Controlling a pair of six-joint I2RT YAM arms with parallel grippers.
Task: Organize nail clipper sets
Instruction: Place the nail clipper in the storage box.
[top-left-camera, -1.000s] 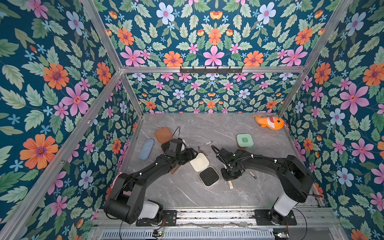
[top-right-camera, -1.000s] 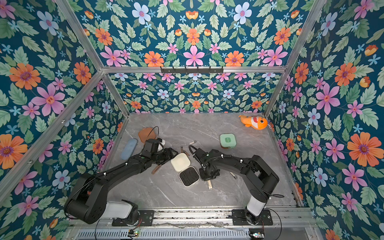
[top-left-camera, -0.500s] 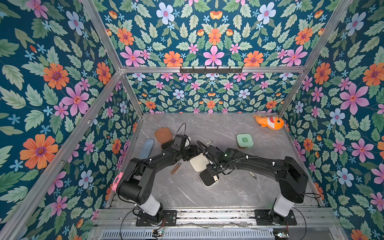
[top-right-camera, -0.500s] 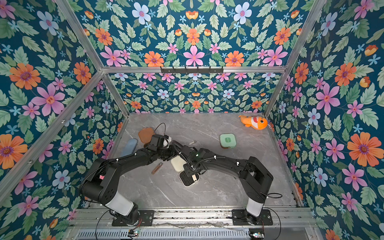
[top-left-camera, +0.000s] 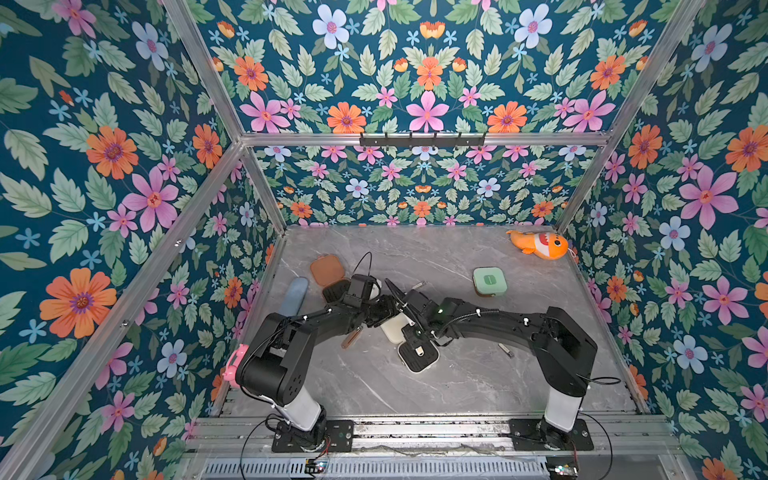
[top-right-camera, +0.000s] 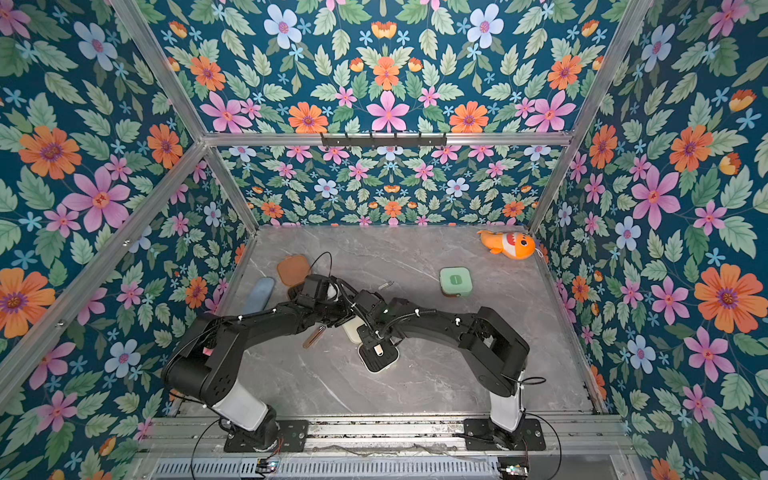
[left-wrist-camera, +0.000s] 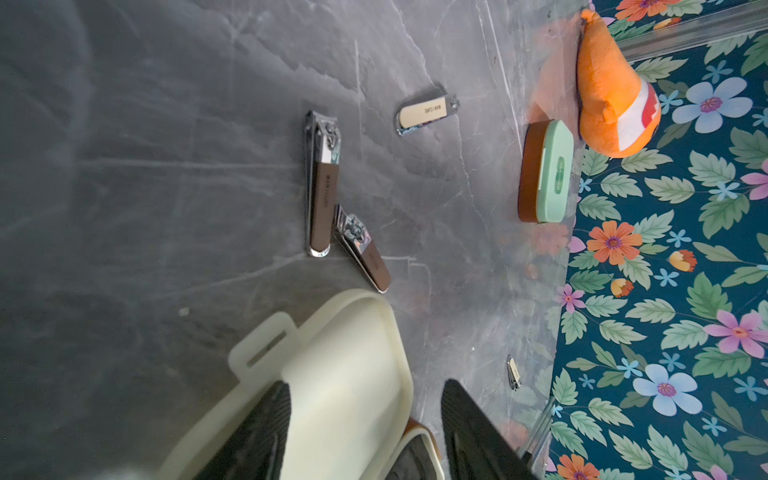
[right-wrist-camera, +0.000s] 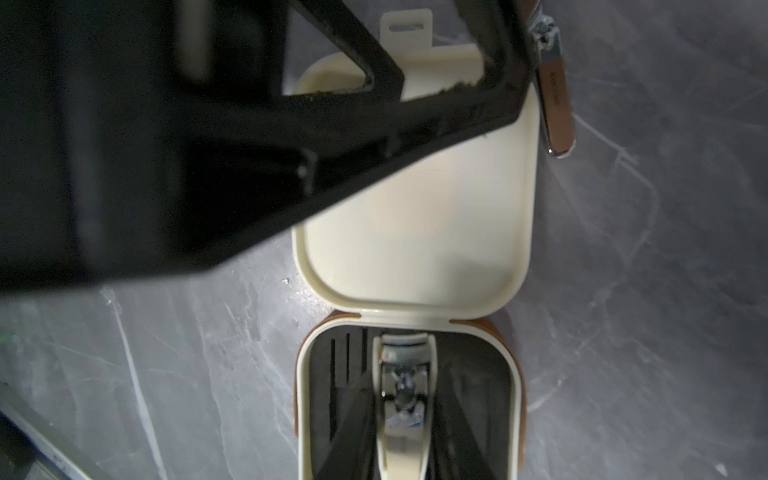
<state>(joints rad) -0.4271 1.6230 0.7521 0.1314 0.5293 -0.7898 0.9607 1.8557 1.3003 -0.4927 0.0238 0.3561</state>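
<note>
Reaching inward from their bases, both arms bend at the elbow and run low over the marble tabletop (top-left-camera: 478, 386), their wrists meeting above the open cream case (top-left-camera: 394, 329). The right gripper (right-wrist-camera: 405, 399) points down into the case's black tray (right-wrist-camera: 482, 374). Its jaws are narrow, pinched on a cream-handled clipper (right-wrist-camera: 405, 419) that lies along the tray's middle. The left gripper (left-wrist-camera: 365, 386) is angled low over the cream lid (left-wrist-camera: 345, 365). One finger (left-wrist-camera: 257, 432) overlaps the lid's inside, and its partner stands just outside the rim with a strip of table showing between. The jaws therefore look parted rather than clamped, though that near edge is blurred. Two brown-handled clippers (left-wrist-camera: 322, 187) lie at an angle to each other just beyond the lid. The mint case (top-left-camera: 489, 281) sits closed, well apart. The brown case (top-left-camera: 327, 269) lies open beside the left wrist.
</note>
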